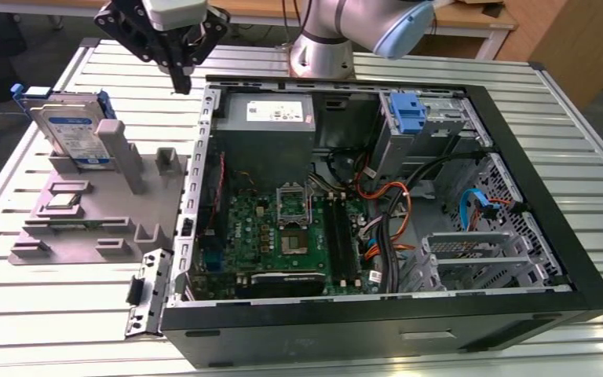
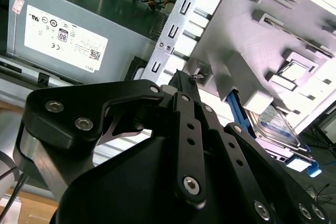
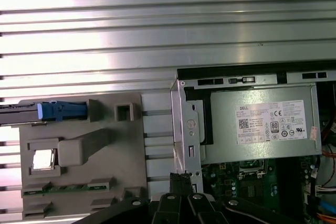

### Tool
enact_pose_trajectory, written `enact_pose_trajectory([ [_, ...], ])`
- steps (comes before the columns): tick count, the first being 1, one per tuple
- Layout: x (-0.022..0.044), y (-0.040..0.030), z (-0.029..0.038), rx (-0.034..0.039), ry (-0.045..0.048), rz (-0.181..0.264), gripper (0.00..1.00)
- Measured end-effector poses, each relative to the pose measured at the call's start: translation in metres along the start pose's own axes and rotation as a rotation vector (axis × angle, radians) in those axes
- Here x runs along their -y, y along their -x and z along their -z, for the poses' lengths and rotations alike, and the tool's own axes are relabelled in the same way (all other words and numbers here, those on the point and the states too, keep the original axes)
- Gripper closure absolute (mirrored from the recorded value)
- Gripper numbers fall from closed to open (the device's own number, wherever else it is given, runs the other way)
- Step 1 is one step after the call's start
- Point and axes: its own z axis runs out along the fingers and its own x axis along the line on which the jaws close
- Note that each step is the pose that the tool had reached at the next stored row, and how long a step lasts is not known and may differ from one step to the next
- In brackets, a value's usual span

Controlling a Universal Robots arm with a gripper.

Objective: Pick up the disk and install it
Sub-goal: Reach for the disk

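The step in hand, as I judge it, is the reach for the pick-up. The flat silver-grey disk with a white-and-blue label and blue plastic carrier frame (image 1: pixel 73 129) has not been taken up. It stands on edge in a slot of the pale grey moulded holding fixture (image 1: pixel 103 216), which sits on the ribbed metal worktop (image 1: pixel 50 314). Reading the exterior view as a clock face, the disk is at about nine o'clock from the open black computer case (image 1: pixel 553 259).

The black end effector (image 1: pixel 181 81) hangs at about two o'clock from the disk, well apart from it. Its tips sit above the case's corner, beside the grey power-supply box with a white sticker (image 1: pixel 270 118).

To do the reach well:
- Spread the fingers before coming down.
- Turn the wrist so the pads face the disk's two broad faces.
- Descend squarely onto its upper edge.
- Keep clear of the grey upright post (image 1: pixel 123 153) just beside it, at about four o'clock.

A skewed approach could jam the carrier in its slot.

In both wrist views the end effector (image 2: pixel 181 76) (image 3: pixel 180 178) has its fingers drawn together to a point. There is nothing between them and they touch nothing.
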Motion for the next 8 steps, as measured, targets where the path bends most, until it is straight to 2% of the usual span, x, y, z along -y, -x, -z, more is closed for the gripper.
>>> enact_pose_trajectory([
  [8,0.0004,-0.0055,-0.0002,0.0001,0.0001,0.0,0.9],
])
